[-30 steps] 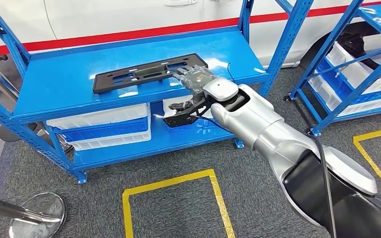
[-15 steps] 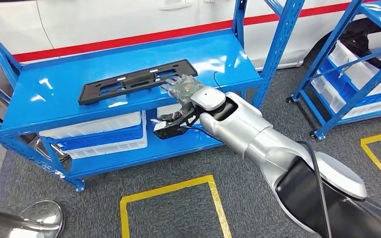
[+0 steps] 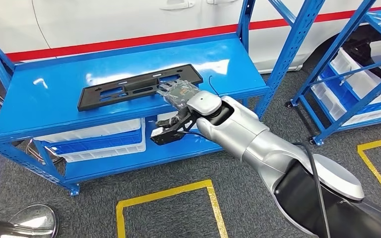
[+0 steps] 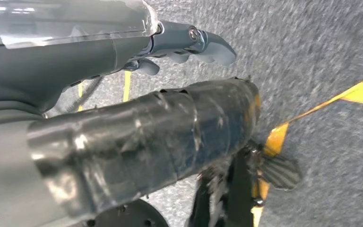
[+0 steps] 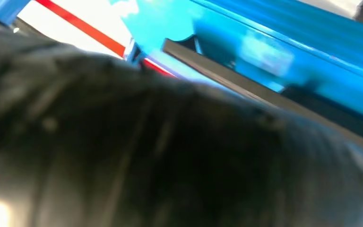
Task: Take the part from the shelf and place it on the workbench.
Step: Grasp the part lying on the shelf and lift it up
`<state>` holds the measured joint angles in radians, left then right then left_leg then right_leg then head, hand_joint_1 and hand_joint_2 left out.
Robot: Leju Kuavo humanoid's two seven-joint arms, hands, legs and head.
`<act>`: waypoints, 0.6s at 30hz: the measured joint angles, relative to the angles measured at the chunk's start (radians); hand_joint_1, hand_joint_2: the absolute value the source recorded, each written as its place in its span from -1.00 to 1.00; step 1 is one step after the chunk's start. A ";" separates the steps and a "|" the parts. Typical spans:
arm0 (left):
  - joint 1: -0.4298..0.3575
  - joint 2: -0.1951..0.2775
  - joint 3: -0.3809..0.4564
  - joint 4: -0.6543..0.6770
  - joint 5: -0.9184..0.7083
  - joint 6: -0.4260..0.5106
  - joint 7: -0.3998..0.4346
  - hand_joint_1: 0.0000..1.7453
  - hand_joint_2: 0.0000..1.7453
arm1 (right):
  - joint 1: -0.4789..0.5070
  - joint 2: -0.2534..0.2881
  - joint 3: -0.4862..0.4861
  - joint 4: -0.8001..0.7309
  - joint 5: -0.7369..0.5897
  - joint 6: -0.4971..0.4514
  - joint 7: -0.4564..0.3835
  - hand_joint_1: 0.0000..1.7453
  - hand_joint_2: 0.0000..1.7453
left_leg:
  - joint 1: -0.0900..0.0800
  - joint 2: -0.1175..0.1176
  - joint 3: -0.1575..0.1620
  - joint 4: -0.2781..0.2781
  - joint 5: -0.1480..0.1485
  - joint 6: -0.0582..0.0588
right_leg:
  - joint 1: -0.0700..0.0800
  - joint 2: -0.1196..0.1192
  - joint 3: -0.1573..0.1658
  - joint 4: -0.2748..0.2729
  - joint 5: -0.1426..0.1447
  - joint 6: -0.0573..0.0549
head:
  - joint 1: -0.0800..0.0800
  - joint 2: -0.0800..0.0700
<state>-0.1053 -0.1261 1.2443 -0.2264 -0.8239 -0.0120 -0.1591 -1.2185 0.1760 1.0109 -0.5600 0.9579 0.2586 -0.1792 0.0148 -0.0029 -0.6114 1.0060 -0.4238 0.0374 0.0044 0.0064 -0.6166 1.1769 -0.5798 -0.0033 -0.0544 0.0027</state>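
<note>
A long black flat part (image 3: 119, 89) lies on the top board of the blue shelf (image 3: 44, 99). My right hand (image 3: 178, 91) reaches over the shelf's front edge, and its fingers lie stretched on the part's right end. The part still rests flat on the board. In the right wrist view the part's dark edge (image 5: 227, 78) runs along the blue board past the blurred dark hand (image 5: 146, 156). My left hand (image 4: 189, 42) hangs over the grey carpet, fingers loosely apart, with nothing in it.
White and blue bins (image 3: 99, 136) stand on the lower shelf. A second blue rack with bins (image 3: 357, 74) stands at the right. Yellow tape (image 3: 168, 191) marks a square on the carpet. A white car (image 3: 129, 20) stands behind the shelf, and a round metal base (image 3: 30, 223) sits at the lower left.
The head view has shifted a little, so the whole scene moves. My right hand stays on the part's right end, and the part keeps its place on the shelf.
</note>
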 joint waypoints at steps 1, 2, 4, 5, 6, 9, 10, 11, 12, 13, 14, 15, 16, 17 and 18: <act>-0.001 0.000 0.000 0.000 0.000 0.000 -0.001 -1.00 -1.00 | 0.003 0.000 0.004 0.000 -0.004 0.003 -0.001 -1.00 -1.00 | 0.000 -0.001 0.007 -0.001 -0.006 0.002 | -0.004 0.000 -0.043 0.067 -0.018 0.004 | 0.000 0.000; -0.001 0.000 0.000 0.000 -0.001 -0.002 -0.003 -1.00 -1.00 | 0.007 0.000 0.009 0.000 -0.007 0.006 -0.003 -1.00 -1.00 | 0.000 -0.002 0.014 0.000 -0.012 0.003 | -0.009 -0.001 -0.080 0.116 -0.021 0.009 | 0.000 0.000; -0.001 0.000 0.000 0.000 -0.004 -0.004 -0.004 -1.00 -1.00 | 0.012 0.002 0.016 0.001 -0.014 0.008 -0.007 -1.00 -1.00 | 0.001 -0.005 0.034 0.002 -0.029 0.000 | -0.017 -0.001 -0.106 0.109 0.037 0.014 | 0.000 0.000; 0.000 0.000 0.000 0.000 -0.005 -0.004 -0.005 -1.00 -1.00 | 0.012 0.002 0.020 0.000 -0.017 0.008 -0.009 -1.00 -1.00 | 0.002 -0.006 0.047 0.004 -0.038 -0.003 | -0.019 -0.002 -0.092 0.051 0.091 0.014 | 0.000 0.000; 0.001 0.000 0.000 0.001 -0.006 -0.005 -0.005 -1.00 -1.00 | 0.010 0.002 0.025 0.000 -0.019 0.008 -0.010 -1.00 -1.00 | 0.002 -0.006 0.057 0.005 -0.048 -0.007 | -0.019 -0.003 -0.072 -0.009 0.134 0.012 | 0.000 0.000; -0.002 -0.002 0.000 0.002 -0.013 -0.006 -0.005 -1.00 -1.00 | 0.004 0.003 0.038 0.000 -0.021 0.010 -0.014 -1.00 -1.00 | 0.000 -0.006 0.071 0.006 -0.066 -0.025 | -0.008 -0.005 -0.022 -0.116 0.161 -0.002 | 0.000 0.000; -0.005 -0.002 0.000 0.002 -0.015 -0.006 -0.005 -1.00 -1.00 | 0.002 0.003 0.042 0.000 -0.021 0.010 -0.015 -1.00 -1.00 | 0.000 -0.005 0.074 0.004 -0.068 -0.031 | -0.005 -0.005 -0.015 -0.128 0.154 -0.007 | 0.000 0.000; -0.006 -0.002 0.000 0.002 -0.015 -0.006 -0.005 -1.00 -1.00 | 0.000 0.004 0.045 0.000 -0.021 0.010 -0.016 -1.00 -1.00 | 0.001 -0.003 0.075 0.001 -0.071 -0.037 | -0.008 -0.004 -0.008 -0.138 0.147 -0.013 | 0.000 0.000; -0.006 -0.002 0.000 0.002 -0.016 -0.006 -0.005 -1.00 -1.00 | -0.002 0.004 0.048 -0.001 -0.021 0.009 -0.016 -1.00 -1.00 | 0.002 -0.001 0.076 0.005 -0.077 -0.042 | -0.010 -0.003 -0.001 -0.146 0.146 -0.018 | 0.000 0.000; -0.007 -0.002 0.000 0.002 -0.016 -0.006 -0.005 -1.00 -1.00 | -0.004 0.004 0.052 -0.001 -0.021 0.007 -0.016 -1.00 -1.00 | 0.002 0.000 0.069 0.027 -0.089 -0.046 | -0.014 -0.003 0.008 -0.154 0.145 -0.023 | 0.000 0.000; -0.007 -0.002 0.000 0.002 -0.017 -0.006 -0.004 -1.00 -1.00 | -0.007 0.005 0.055 -0.001 -0.021 0.006 -0.016 -1.00 -1.00 | 0.004 0.000 0.048 0.069 -0.107 -0.050 | -0.018 -0.004 0.017 -0.161 0.143 -0.029 | -0.001 0.000; -0.007 -0.003 0.000 0.002 -0.018 -0.006 -0.003 -1.00 -1.00 | -0.010 0.005 0.059 -0.001 -0.021 0.004 -0.016 -1.00 -1.00 | 0.005 0.000 0.014 0.131 -0.130 -0.054 | -0.017 -0.005 0.024 -0.163 0.139 -0.033 | -0.001 0.000; -0.006 -0.003 0.000 0.002 -0.020 -0.006 -0.001 -1.00 -1.00 | -0.010 0.005 0.063 -0.001 -0.021 0.003 -0.015 -1.00 -1.00 | 0.006 0.000 -0.030 0.202 -0.152 -0.057 | -0.016 -0.006 0.030 -0.163 0.134 -0.036 | -0.001 0.000; -0.006 -0.003 0.000 0.002 -0.022 -0.006 0.000 -1.00 -1.00 | -0.009 0.005 0.066 -0.001 -0.023 0.002 -0.015 -1.00 -1.00 | 0.006 0.000 -0.069 0.259 -0.162 -0.061 | -0.015 -0.006 0.036 -0.163 0.128 -0.037 | -0.001 0.000; -0.004 -0.003 0.000 0.002 -0.024 -0.006 0.001 -1.00 -1.00 | -0.006 0.005 0.070 -0.001 -0.025 0.000 -0.013 -1.00 -1.00 | 0.007 0.000 -0.096 0.286 -0.151 -0.063 | -0.015 -0.006 0.044 -0.162 0.121 -0.037 | -0.001 0.000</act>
<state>-0.1095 -0.1289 1.2439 -0.2239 -0.8474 -0.0179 -0.1580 -1.2249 0.1809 1.0807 -0.5609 0.9329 0.2590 -0.1927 0.0217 -0.0026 -0.7072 1.2917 -0.5753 -0.0259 -0.0107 0.0008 -0.5725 1.0152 -0.4590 -0.0403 -0.0556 0.0027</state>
